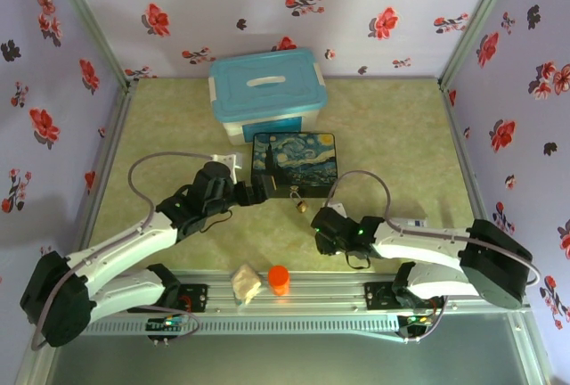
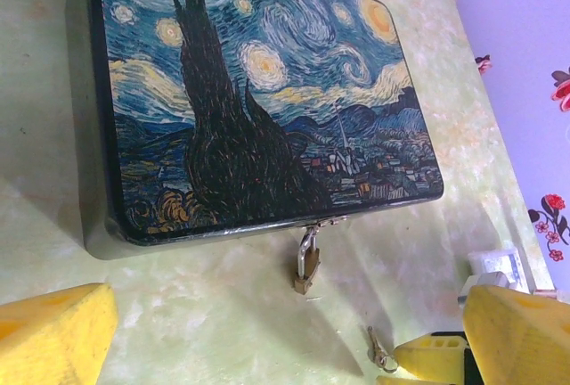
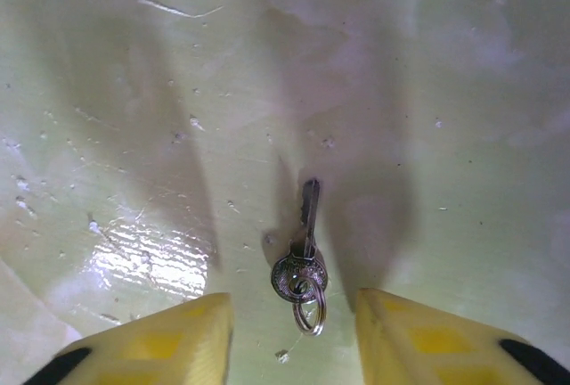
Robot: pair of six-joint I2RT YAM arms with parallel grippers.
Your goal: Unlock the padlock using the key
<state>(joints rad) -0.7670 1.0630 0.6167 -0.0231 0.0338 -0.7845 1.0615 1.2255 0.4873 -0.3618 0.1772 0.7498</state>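
Observation:
The small brass padlock (image 2: 307,266) hangs by its silver shackle from the clasp on the front edge of the painted box (image 2: 258,91) and rests on the table; it also shows as the padlock (image 1: 301,206). The dark grey key (image 3: 304,253) lies flat on the table with a small ring on its head, blade pointing away. My right gripper (image 3: 289,336) stands over it, yellow fingers (image 3: 160,340) apart on either side of the ring, touching nothing. The key (image 2: 381,349) lies right of the padlock. My left gripper (image 2: 285,349) is wide open, facing the box front.
A blue-lidded plastic container (image 1: 267,93) stands behind the box. An orange cylinder (image 1: 279,279) and a beige lump (image 1: 246,284) sit at the near edge between the arm bases. Flowered walls close the left, back and right sides.

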